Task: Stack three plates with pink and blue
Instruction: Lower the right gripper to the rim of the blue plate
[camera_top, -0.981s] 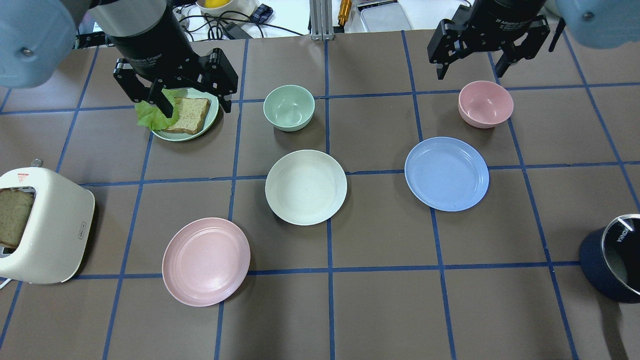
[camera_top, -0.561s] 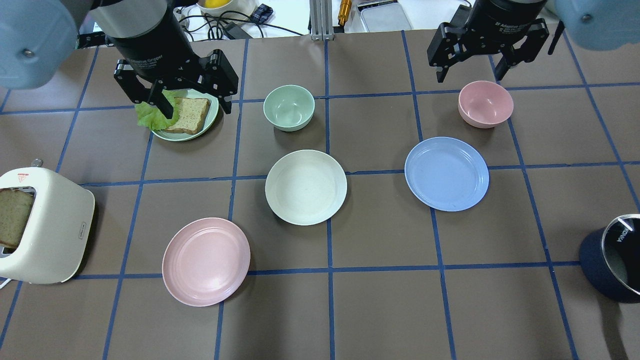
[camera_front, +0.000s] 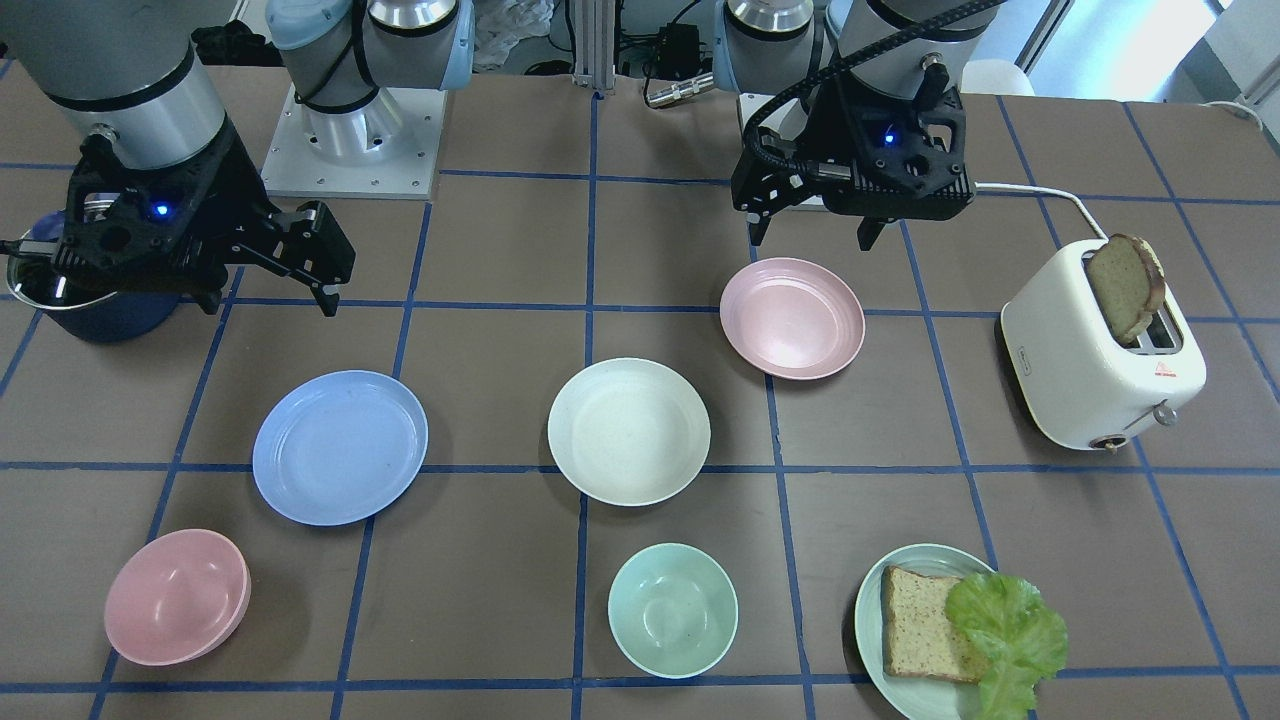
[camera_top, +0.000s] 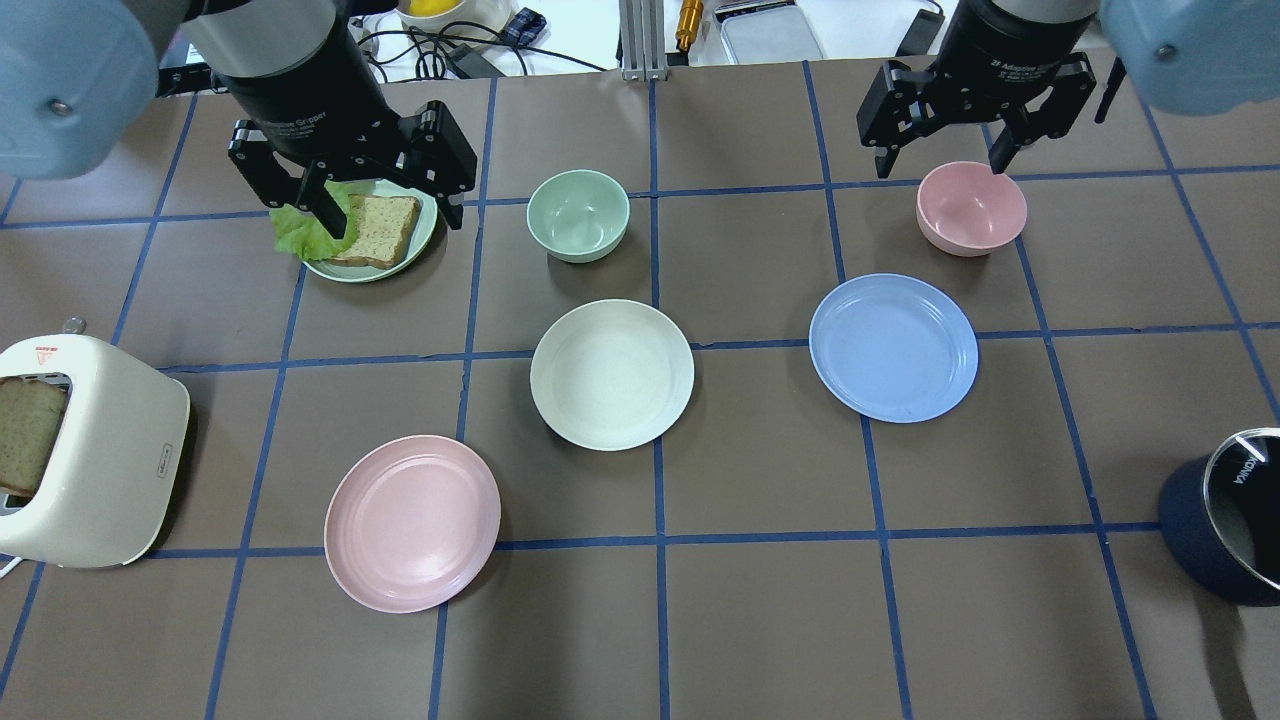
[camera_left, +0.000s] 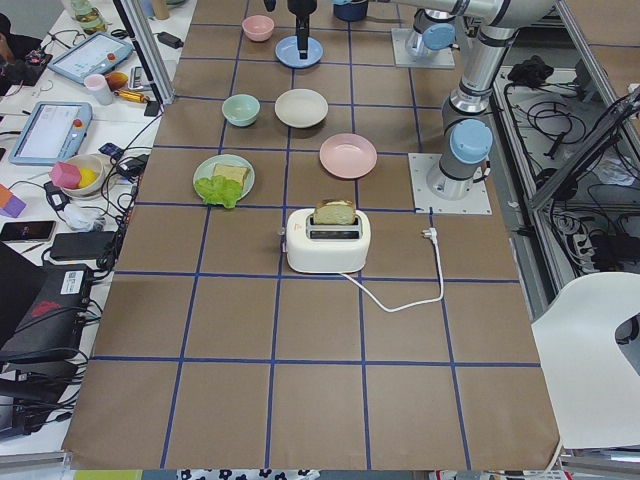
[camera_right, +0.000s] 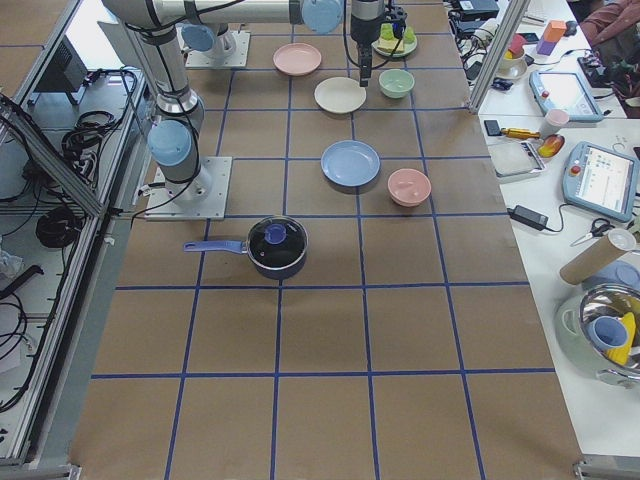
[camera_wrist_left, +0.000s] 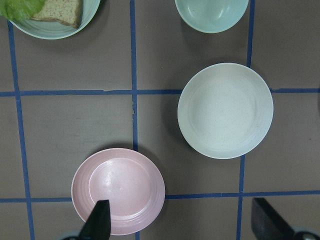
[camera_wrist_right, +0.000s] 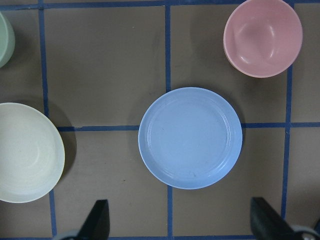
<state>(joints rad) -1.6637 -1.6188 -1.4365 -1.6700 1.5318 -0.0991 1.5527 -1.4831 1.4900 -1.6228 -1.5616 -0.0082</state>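
Observation:
Three plates lie apart on the brown table: the cream-white plate (camera_top: 612, 374) in the middle, the pink plate (camera_top: 412, 523) nearer on the left, the light blue plate (camera_top: 893, 347) on the right. My left gripper (camera_top: 350, 205) is open and empty, high above the table near the pink and cream plates. Its wrist view shows the pink plate (camera_wrist_left: 118, 191) and the cream plate (camera_wrist_left: 225, 110) below it. My right gripper (camera_top: 940, 165) is open and empty, high above the table near the blue plate. Its wrist view looks down on the blue plate (camera_wrist_right: 190, 137).
A mint plate (camera_top: 428, 232) with bread and lettuce, a mint bowl (camera_top: 578, 215) and a pink bowl (camera_top: 970, 207) stand along the far side. A white toaster (camera_top: 90, 450) with bread stands at the left edge, a dark pot (camera_top: 1225, 520) at the right edge.
My right gripper has shifted slightly down the overhead view. The left gripper has barely moved. No plate has moved.

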